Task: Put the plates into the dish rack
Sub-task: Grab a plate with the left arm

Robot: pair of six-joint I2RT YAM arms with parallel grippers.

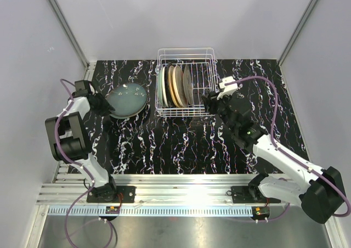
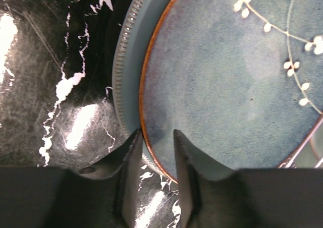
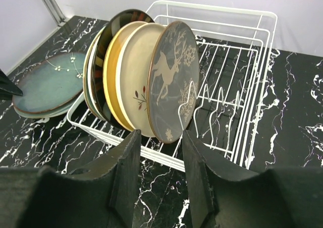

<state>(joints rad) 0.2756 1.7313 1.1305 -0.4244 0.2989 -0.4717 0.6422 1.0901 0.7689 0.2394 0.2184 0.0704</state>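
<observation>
Left jaws, narrow, straddle the rim of the top plate [image 2: 227, 87] on the desk [image 1: 164, 144], left of the rack [image 1: 185, 50]; whether they grip cannot be told. Right jaws, half apart and empty, face six plates [image 3: 169, 81] on edge in it.

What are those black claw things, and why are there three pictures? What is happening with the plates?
Those are two robot arms, each ending in a two-finger pincher. One picture looks down from above on both arms and the black marbled table. The other two come from small cameras on the wrists, so each shows its own fingers at the bottom. About six plates stand in the white wire dish rack; the deer plate is at the front. Two more lie stacked on the table. The left gripper has a finger on each side of the blue plate's rim; I cannot tell if it is squeezing. The right gripper is open and holds nothing.
</observation>
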